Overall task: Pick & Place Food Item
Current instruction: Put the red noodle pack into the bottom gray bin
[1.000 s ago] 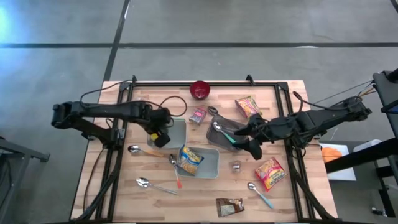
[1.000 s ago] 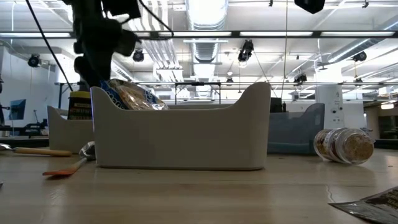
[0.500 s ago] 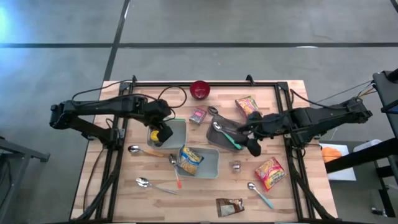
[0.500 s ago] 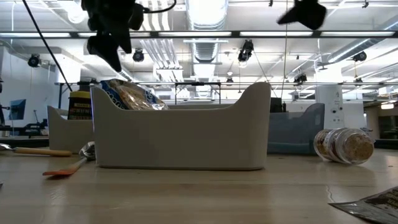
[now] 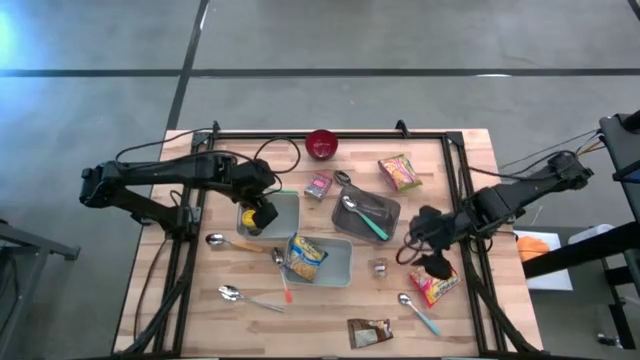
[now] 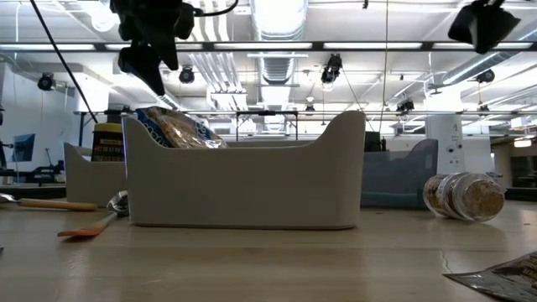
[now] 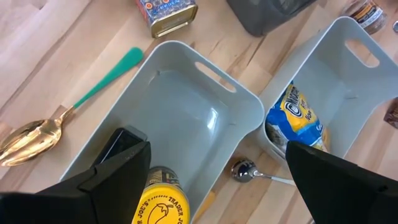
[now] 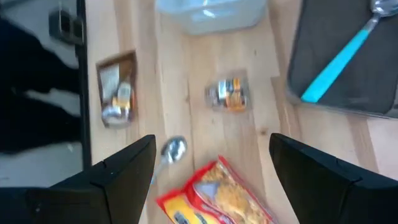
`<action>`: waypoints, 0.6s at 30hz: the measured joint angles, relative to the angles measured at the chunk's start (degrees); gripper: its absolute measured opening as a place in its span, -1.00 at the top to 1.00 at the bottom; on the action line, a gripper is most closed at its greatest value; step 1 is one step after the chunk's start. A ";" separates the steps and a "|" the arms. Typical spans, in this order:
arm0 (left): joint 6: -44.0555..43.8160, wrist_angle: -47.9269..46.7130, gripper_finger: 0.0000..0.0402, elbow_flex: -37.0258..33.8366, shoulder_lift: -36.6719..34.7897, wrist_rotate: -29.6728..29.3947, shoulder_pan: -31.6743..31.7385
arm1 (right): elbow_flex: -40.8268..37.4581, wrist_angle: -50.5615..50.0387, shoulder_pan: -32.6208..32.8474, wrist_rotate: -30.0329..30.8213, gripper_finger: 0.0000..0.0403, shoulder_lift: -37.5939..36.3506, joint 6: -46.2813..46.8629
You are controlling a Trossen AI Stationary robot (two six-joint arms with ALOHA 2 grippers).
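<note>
My left gripper (image 7: 208, 146) hangs open above the pale left bin (image 7: 186, 106). A yellow-lidded jar (image 7: 163, 202) stands on that bin's floor, below and between the fingers. In the high view this gripper (image 5: 262, 212) is over the same bin (image 5: 285, 205). My right gripper (image 8: 211, 140) is open and tipped downward over a red-and-yellow snack packet (image 8: 217, 196) lying flat on the table near the right edge (image 5: 436, 283). It touches nothing. The neighbouring bin (image 5: 335, 262) holds a blue-and-yellow bag (image 5: 305, 255).
A dark tray (image 5: 385, 210) holds a teal-handled spoon (image 5: 362, 216). A small jar (image 5: 380, 266), brown packet (image 5: 368, 332), tin (image 5: 319, 185), red bowl (image 5: 321, 144), second snack packet (image 5: 398, 170) and loose spoons (image 5: 418, 312) lie around on the wooden table.
My left gripper has risen above the left bin and then held still; the yellow-lidded jar stays in the bin. My right gripper has swung from beside the dark tray toward the table's near right, tipping down, and now hangs over the red-and-yellow packet.
</note>
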 joint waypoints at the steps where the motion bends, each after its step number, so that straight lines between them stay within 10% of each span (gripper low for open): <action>1: 0.23 0.10 -0.88 0.00 0.00 -0.01 0.00 | -0.21 -0.33 0.67 -0.02 -0.53 0.34 -0.60; 18: -0.46 0.16 -0.88 0.00 0.00 0.01 0.02 | -8.82 4.46 3.74 -2.54 -0.53 15.91 -3.81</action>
